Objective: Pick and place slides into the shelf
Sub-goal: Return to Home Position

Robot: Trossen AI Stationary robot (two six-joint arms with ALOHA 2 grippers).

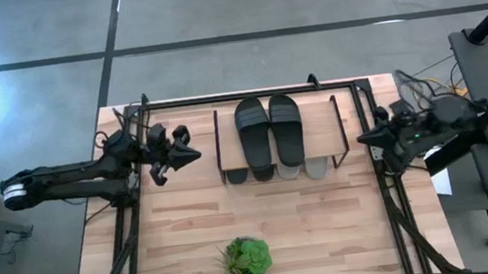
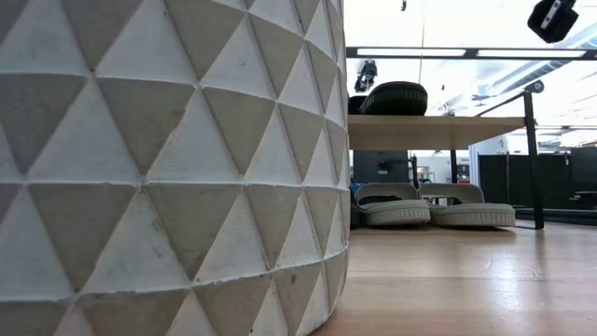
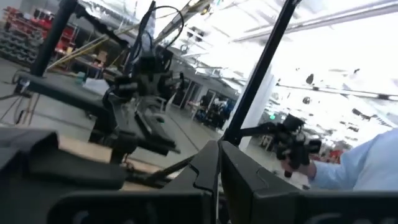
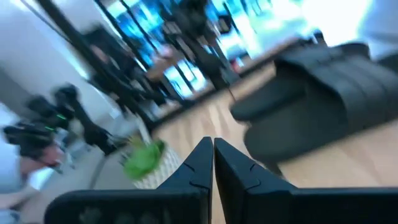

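Wooden tabletop (image 1: pixel 328 229) seen from above, w/ 2 dark robot arms coming in from the left and right edges of the frame.

Upper centre: the shelf (image 1: pixel 316 119), a light plank on a thin black wire frame. 2 black slides (image 1: pixel 253 131) lie side by side on the plank, left of its middle, and seem to reach its front edge. Under the plank, heels poke out toward the viewer: a dark pair (image 1: pixel 237 175) at left, prob. the other black slides, and the pale grey slides (image 1: pixel 316 166) at right. No slide lies loose on the table.

Left gripper (image 1: pixel 192 154) hangs just beside the shelf's left posts; right gripper (image 1: pixel 364 139) is near its right posts. Each wrist view shows its fingers (image 3: pixel 202 171) (image 4: pixel 198 163) pressed together, narrow, holding nothing.

Bottom centre: a small green plant (image 1: pixel 247 258) in a white faceted pot (image 2: pixel 168 168), well apart from the shelf.

Judgement: job looks done; arms only need to fold away. Risks:
- a gripper or elbow clips the wire frame on the way out; the light shelf shifts.
- that jolt tips the top pair off the front edge.
- a low sweep snags the heels sticking out below.
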